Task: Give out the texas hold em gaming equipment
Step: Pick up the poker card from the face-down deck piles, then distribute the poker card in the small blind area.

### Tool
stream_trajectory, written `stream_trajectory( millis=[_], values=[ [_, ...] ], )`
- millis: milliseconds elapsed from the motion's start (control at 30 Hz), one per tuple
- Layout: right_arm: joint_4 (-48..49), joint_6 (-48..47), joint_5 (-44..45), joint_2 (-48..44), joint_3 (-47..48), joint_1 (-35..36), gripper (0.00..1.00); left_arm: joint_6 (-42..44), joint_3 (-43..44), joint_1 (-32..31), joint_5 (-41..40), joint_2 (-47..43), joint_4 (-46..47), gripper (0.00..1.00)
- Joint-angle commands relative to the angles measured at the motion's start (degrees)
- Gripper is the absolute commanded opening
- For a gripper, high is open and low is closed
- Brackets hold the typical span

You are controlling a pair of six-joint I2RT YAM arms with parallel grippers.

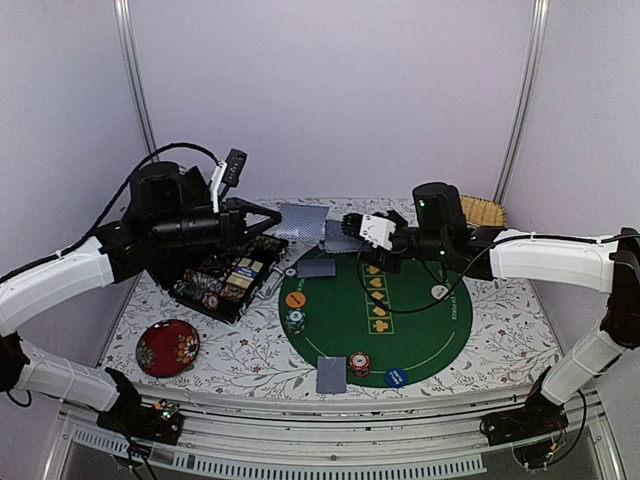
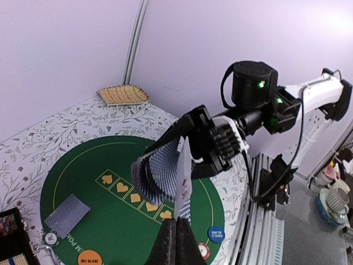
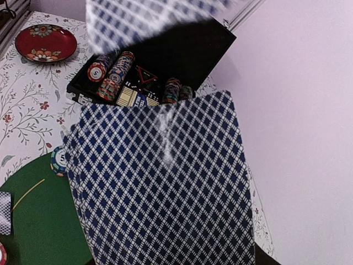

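Observation:
My left gripper [image 2: 176, 229] is shut on the left edge of a single playing card [image 2: 183, 182], which sticks out sideways just left of the fan. My right gripper [image 1: 349, 226] holds a fan of cards [image 2: 154, 174] above the far edge of the green mat [image 1: 420, 330]. That fan fills the right wrist view and hides the right fingers there. On the mat lie two face-down cards [image 1: 318, 267] [image 1: 331, 374], a green chip stack [image 1: 295, 320], a red chip stack [image 1: 360, 362], and orange [image 1: 295, 299], white [image 1: 439, 291] and blue [image 1: 396, 377] discs.
An open black chip case [image 1: 225, 280] sits left of the mat under the left arm. A dark red floral dish [image 1: 167, 347] lies at the near left. A tan woven piece [image 1: 483, 212] sits at the back right. The two grippers almost meet over the mat's far edge.

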Motion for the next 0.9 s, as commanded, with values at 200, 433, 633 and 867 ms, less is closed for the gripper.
stream_trajectory(
  millis=[200,433,633,867],
  values=[
    [3.21,1.47,-1.27,-5.07,-5.62,-5.71,0.49,19.50,5.58,0.80,6.50,-1.43,-31.23,0.00],
    [3.48,1.41,-0.74,-7.55,-8.50,-6.56,0.50,27.26,4.61,-6.87,7.27,3.50,-40.75,0.00],
    [3.57,1.74,-0.59,-9.24,-10.17,-6.57,0.50,29.33,6.09,-12.43,7.07,12.75,-42.32,0.00],
    [3.66,2.05,-0.24,-10.18,-11.55,-6.57,0.50,33.96,11.01,-16.73,3.97,21.92,-47.79,0.00]
  ],
)
